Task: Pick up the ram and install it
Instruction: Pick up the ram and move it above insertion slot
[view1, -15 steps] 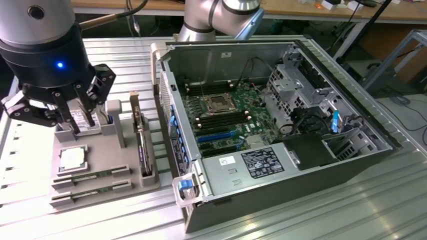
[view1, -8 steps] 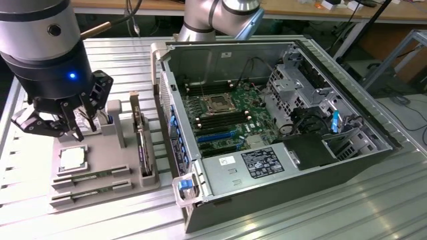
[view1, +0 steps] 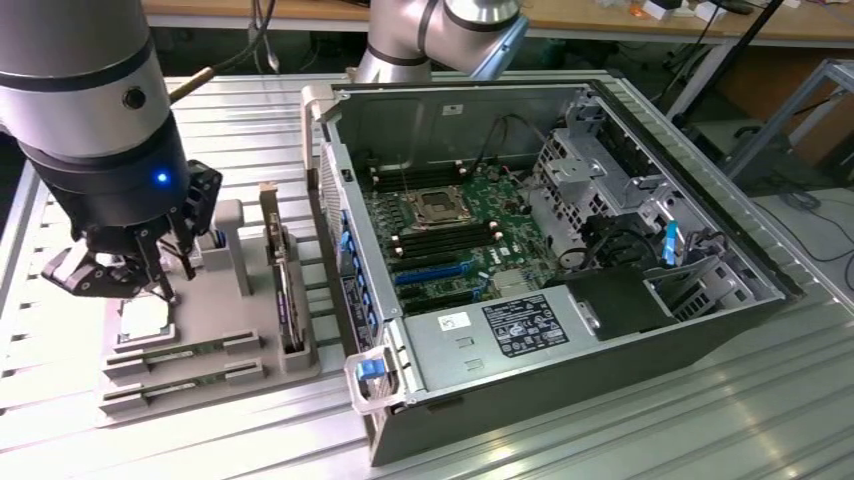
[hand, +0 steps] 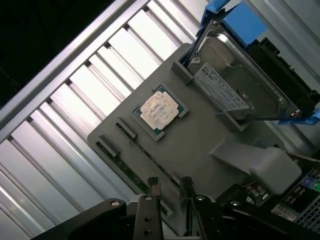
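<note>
Exterior view: high and set back, angled down across the ribbed worktop (view1: 694, 420), taking in the open computer case (view1: 441, 115) and the grey parts tray (view1: 267, 345) near the worktop's edge on the exterior view's left. Wrist view: close above that tray, facing down past the pincer (hand: 170, 186). Shared: tray and surrounding slats.

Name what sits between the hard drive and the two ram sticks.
The square silver processor chip lies between hard drive and ram sticks, in the wrist view.

ram (hand: 125, 170) end behind claw (hand: 170, 192), blue caddy (hand: 240, 22) edge-cropped
</note>
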